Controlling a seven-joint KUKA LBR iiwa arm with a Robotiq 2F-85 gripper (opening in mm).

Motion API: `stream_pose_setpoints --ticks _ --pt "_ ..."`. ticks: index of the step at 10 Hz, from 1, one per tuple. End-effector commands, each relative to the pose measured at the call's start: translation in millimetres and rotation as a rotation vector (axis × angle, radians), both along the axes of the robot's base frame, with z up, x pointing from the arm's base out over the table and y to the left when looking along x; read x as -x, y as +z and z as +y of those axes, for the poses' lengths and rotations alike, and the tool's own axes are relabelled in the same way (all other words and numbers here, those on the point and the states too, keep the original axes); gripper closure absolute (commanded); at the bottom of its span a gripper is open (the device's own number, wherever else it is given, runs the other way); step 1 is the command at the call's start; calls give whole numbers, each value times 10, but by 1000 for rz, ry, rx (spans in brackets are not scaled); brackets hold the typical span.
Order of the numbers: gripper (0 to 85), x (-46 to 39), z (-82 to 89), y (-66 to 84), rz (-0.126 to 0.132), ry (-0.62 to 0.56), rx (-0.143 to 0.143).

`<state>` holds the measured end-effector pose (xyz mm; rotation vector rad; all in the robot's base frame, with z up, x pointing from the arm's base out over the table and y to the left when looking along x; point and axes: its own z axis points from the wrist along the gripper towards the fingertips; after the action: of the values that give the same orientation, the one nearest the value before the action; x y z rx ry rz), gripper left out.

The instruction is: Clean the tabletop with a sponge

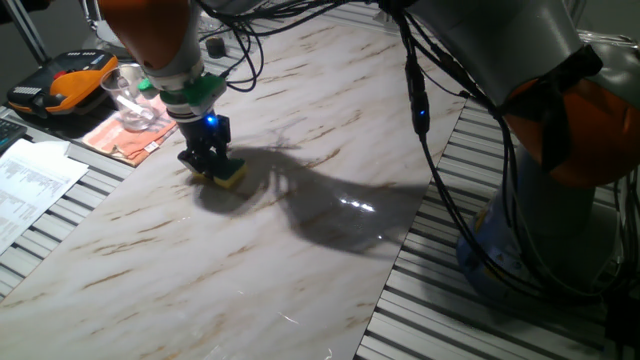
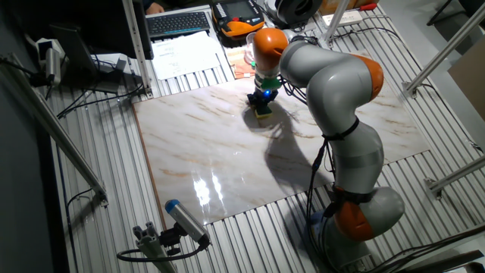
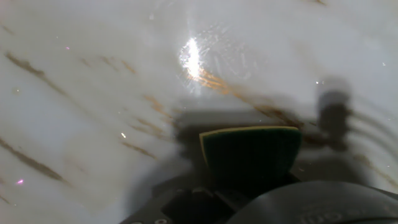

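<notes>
Your pincer (image 1: 208, 165) was clenched on the sponge (image 1: 229, 176), which sat directly beneath it, held just above the marble worktop (image 1: 300, 250) (dark green face toward the hand camera). A clear glass (image 1: 130, 95) and a reddish cloth (image 1: 125, 140) lay beside the pincer, off the slab's edge.

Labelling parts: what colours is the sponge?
Dark green top on yellow foam, sponge; clearest in hand view.

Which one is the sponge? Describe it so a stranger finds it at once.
Start from the tabletop, the big white marble-look slab with brown veins. Follow the orange and grey arm down to its black tool, near the slab's edge by the clear glass. The sponge is the small block pinched there, dark green on yellow foam.
</notes>
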<state>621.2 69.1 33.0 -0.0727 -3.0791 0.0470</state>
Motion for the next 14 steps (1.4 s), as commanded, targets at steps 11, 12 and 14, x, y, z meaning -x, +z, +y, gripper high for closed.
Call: stream_pose_setpoints --ticks 11,12,14 --pt "850 -25 9 63 -40 30 -8" --pt "850 -26 19 66 -39 33 -12" --pt "850 -36 69 67 -34 33 -3"
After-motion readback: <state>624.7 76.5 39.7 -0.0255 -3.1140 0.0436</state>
